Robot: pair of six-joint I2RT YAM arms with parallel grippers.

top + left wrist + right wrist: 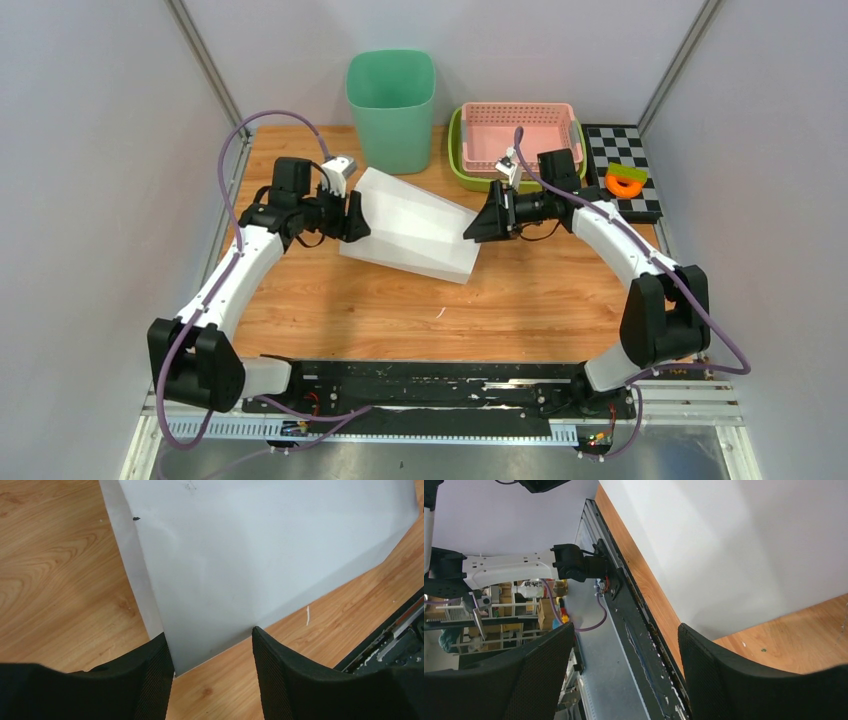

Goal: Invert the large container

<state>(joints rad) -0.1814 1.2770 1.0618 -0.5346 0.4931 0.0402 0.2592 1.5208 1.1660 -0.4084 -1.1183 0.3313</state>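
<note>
Mount rail (440,385): nearest, black, both my arm bases bolted on it at the near edge.
Table (520,300): wood top.
Large container (410,225): white, lying on its side mid-table, slightly left of centre; not upside down yet.
Long axis: runs left to right, right end a bit nearer; one end faces each of my claws.
Left claw (209,635): at the container's left end, jaws about half apart, an upper corner of the container between them; pinched or only straddled, I cannot tell.
Right claw (625,627): at the right end, just beside the white wall, jaws wide, nothing between them.
Nearer arm: left, it is the one at contact; I judge the roll-over needs both ends caught.
Green bin (392,110): far, upright, behind the container.
Pink basket (520,135): far right, sitting in a green tray (458,165).
Checkerboard (625,150): far right corner.
Orange ring (625,182): on the checkerboard.
Writing: none readable; one dark speck (136,518) on the container wall, no brand seen.
</note>
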